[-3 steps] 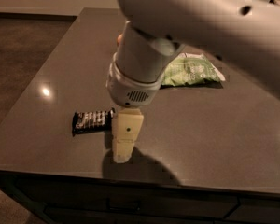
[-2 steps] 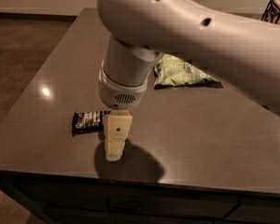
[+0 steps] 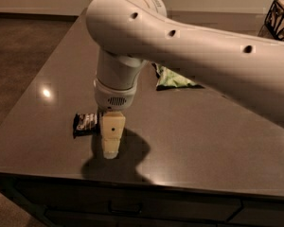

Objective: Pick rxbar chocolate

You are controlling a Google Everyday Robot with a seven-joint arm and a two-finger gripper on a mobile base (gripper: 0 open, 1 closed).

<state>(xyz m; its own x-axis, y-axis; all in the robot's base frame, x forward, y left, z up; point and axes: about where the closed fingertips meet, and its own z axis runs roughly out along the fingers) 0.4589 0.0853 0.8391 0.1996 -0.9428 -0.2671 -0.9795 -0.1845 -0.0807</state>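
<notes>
One cream plastic gripper (image 3: 110, 150) is pointing straight down near the front edge of the glossy dark-grey tabletop (image 3: 203, 145), casting a shadow there. Whether it is parted or closed, I cannot tell. Just beside it, toward the picture's left, the small flat black-wrapped rxbar chocolate (image 3: 85, 122) is lying flat on the tabletop, its right end hidden behind the gripper. The thick white robot arm (image 3: 189, 51) is reaching across above. Farther back, a crumpled green-and-white snack bag (image 3: 174, 78) is resting, partly covered by the arm.
</notes>
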